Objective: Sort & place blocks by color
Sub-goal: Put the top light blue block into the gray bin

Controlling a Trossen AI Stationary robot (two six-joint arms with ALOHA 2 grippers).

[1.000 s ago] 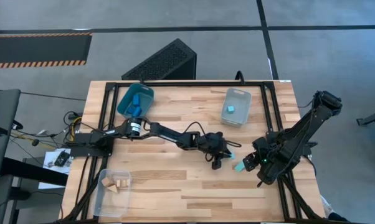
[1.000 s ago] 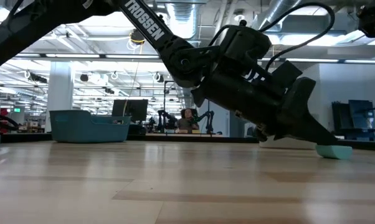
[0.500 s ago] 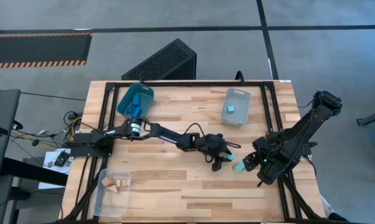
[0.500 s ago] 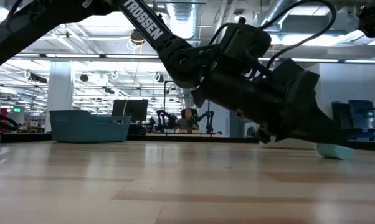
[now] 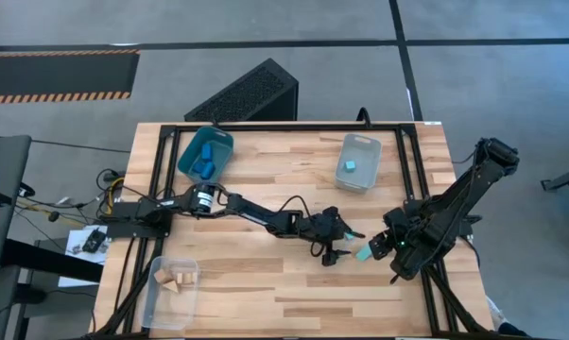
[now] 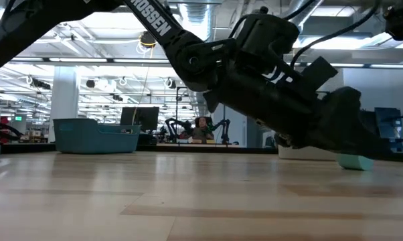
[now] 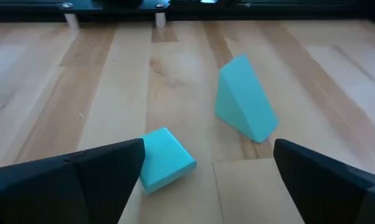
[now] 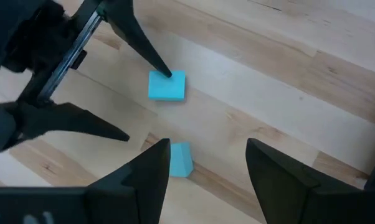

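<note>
- Left gripper: reaches across the tabletop toward its right side, fingers spread wide and holding nothing. In the right wrist view one fingertip touches the edge of a cyan block.
- Right gripper: low over the right part of the tabletop, facing the left gripper, fingers apart and empty.
- Two cyan blocks lie between the grippers: the squarish block beside the left gripper's finger, and a wedge-shaped block resting on the wood near the right gripper.
- Teal bin, far left: holds darker blue blocks.
- Clear bin, far right of centre: holds one cyan block.
- Clear bin, near left corner: holds tan wooden blocks.
- Low view: the left arm fills the middle, with a cyan block on the tabletop behind it.
</note>
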